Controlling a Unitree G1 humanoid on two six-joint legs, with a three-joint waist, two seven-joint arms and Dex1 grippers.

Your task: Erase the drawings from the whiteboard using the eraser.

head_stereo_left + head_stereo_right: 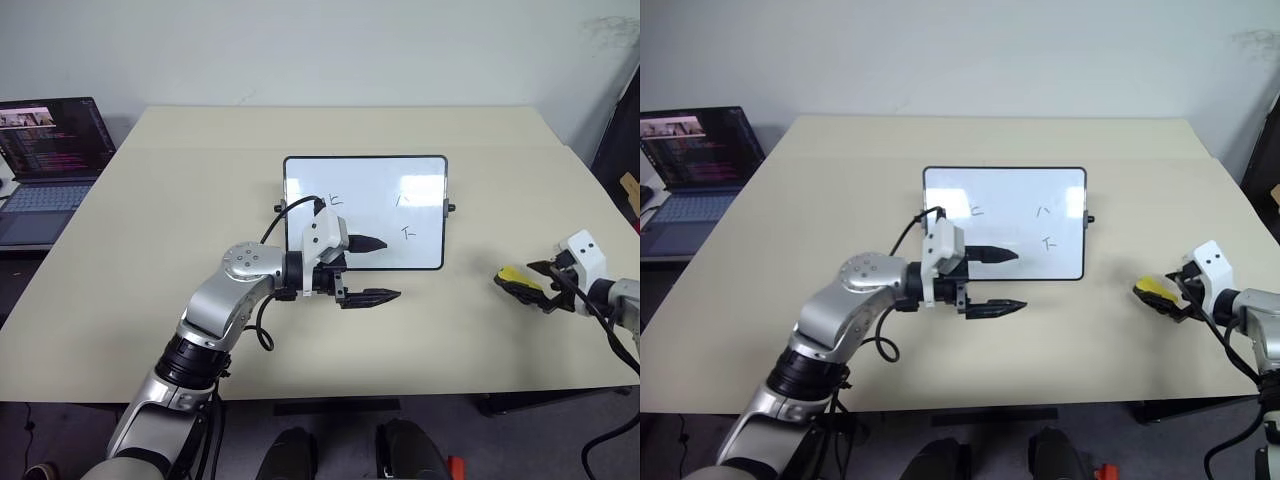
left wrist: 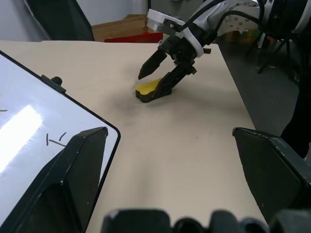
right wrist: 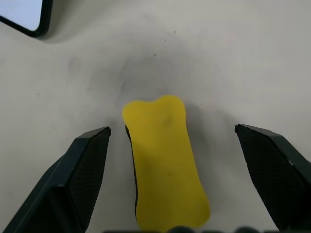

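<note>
Right gripper [image 3: 172,145] is down at the table's right side, its 2 black fingers spread wide with the small bright yellow eraser block [image 3: 165,160] lying flat on the beige tabletop [image 1: 200,200] between them, neither finger touching it. Over at centre, the small glossy white whiteboard with its thin black frame [image 1: 365,210] stands propped up, with 3 thin dark marker drawings [image 1: 408,232] visible on it. Left gripper [image 1: 372,270] hovers at the board's near edge, jaws apart, holding nothing. An open laptop [image 1: 50,165] sits far left.
</note>
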